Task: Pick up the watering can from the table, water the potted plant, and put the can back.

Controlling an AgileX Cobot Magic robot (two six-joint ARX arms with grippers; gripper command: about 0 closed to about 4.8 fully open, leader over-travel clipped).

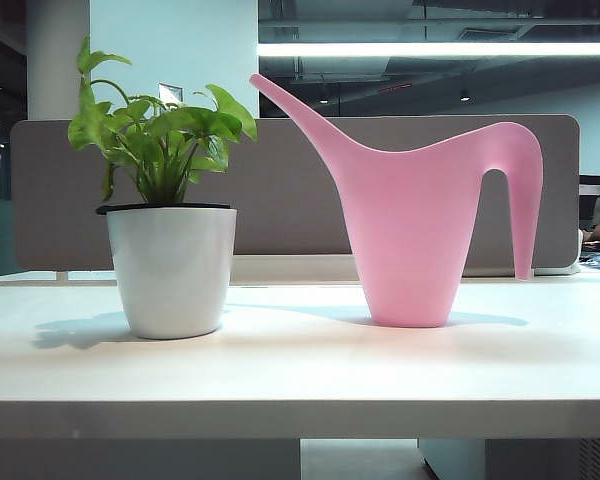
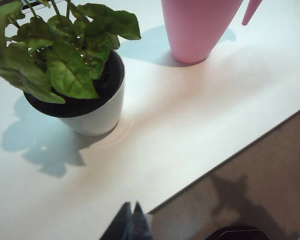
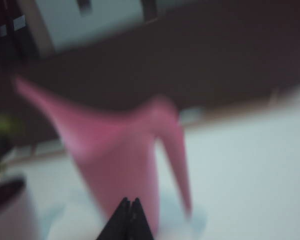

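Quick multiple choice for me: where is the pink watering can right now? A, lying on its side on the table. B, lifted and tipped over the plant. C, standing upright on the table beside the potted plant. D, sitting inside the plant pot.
C: the watering can stands upright on the table, apart from the potted plant, and neither the left gripper nor the right gripper holds it.

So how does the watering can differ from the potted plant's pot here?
The watering can is pink and the taller of the two; the pot is glossy white with a black rim. The can carries a long upswept spout and an arched handle, while the pot is a plain round taper holding green leaves. Both stand upright on the table, apart, with neither claw touching them.
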